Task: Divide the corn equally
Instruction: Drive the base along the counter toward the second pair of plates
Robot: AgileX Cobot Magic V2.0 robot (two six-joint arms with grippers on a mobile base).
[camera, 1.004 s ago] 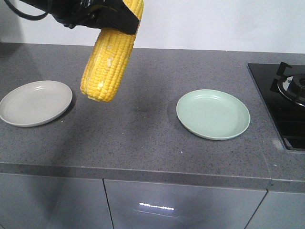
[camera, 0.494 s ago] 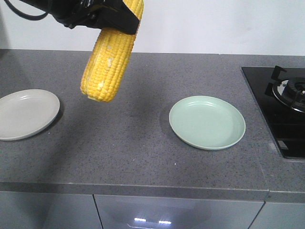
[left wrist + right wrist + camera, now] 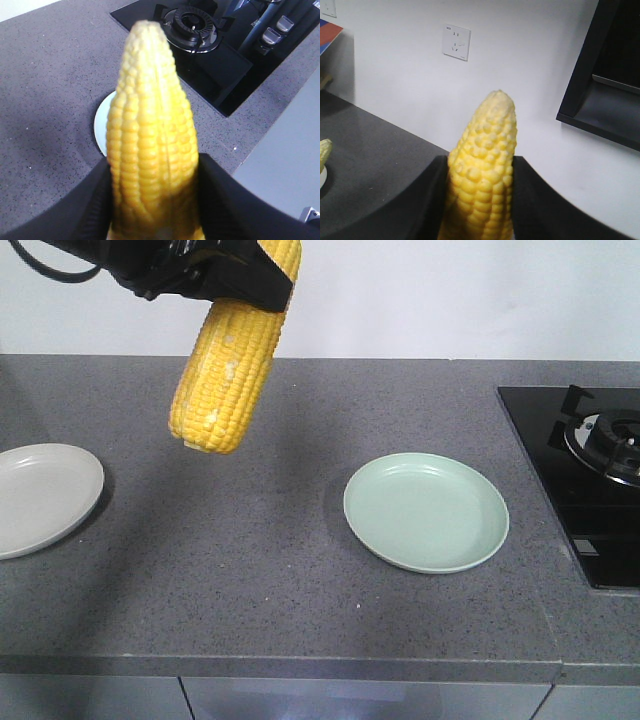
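My left gripper [image 3: 155, 160] is shut on a yellow corn cob [image 3: 150, 115], whose tapered tip points toward the stove. Below it, the cob hides part of a pale green plate [image 3: 101, 126]. My right gripper [image 3: 480, 158] is shut on a second corn cob [image 3: 485, 150], tip raised toward the wall. The tip of another cob [image 3: 324, 150] shows at that view's left edge. In the front view a black gripper [image 3: 250, 280] reaching in from the upper left holds a cob [image 3: 225, 370] high above the counter, left of the empty green plate [image 3: 427, 510]. An empty grey plate [image 3: 40, 495] lies far left.
A black gas hob [image 3: 585, 470] with a burner [image 3: 192, 22] sits at the counter's right end. The grey counter's front edge [image 3: 300, 665] runs along the bottom. Behind the counter are a white wall, a socket [image 3: 456, 42] and a black panel [image 3: 607, 75].
In the front view both plates, the hob and the counter have shifted left and down, and the grey plate is now cut by the left edge. The held cob and gripper keep their place in the frame.
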